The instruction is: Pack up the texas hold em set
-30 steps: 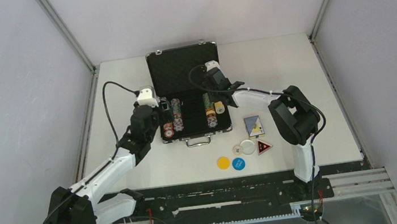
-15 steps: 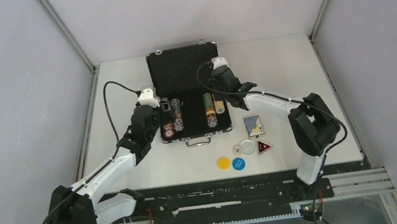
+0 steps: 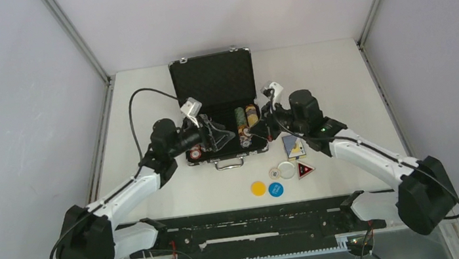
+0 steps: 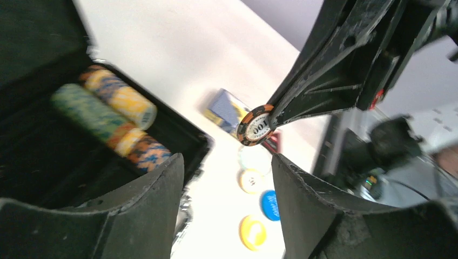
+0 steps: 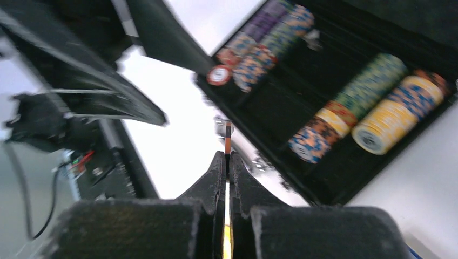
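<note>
The black briefcase point(image 3: 213, 82) lies open with poker chip stacks point(image 3: 243, 126) in its tray. My right gripper point(image 3: 257, 130) hovers over the tray's front and is shut on one orange-black poker chip point(image 4: 256, 125), which shows edge-on between the fingers point(image 5: 228, 139). My left gripper point(image 3: 222, 135) faces it from the left, open and empty, a short gap away. In front of the case, the card deck point(image 3: 293, 145), white button point(image 3: 287, 170), yellow button point(image 3: 258, 188), blue button point(image 3: 276, 189) and triangle token point(image 3: 305, 170) lie on the table.
More chip stacks point(image 5: 259, 38) fill the tray's left side beside the right rows point(image 5: 372, 102). The case's metal handle point(image 3: 229, 163) points toward the arm bases. Grey walls close in the white table point(image 3: 354, 88) on three sides.
My right gripper has come out of the case's back right and swung forward and left, chip in its fingers. My left gripper has turned right over the tray to face it, its jaws a little narrower.
</note>
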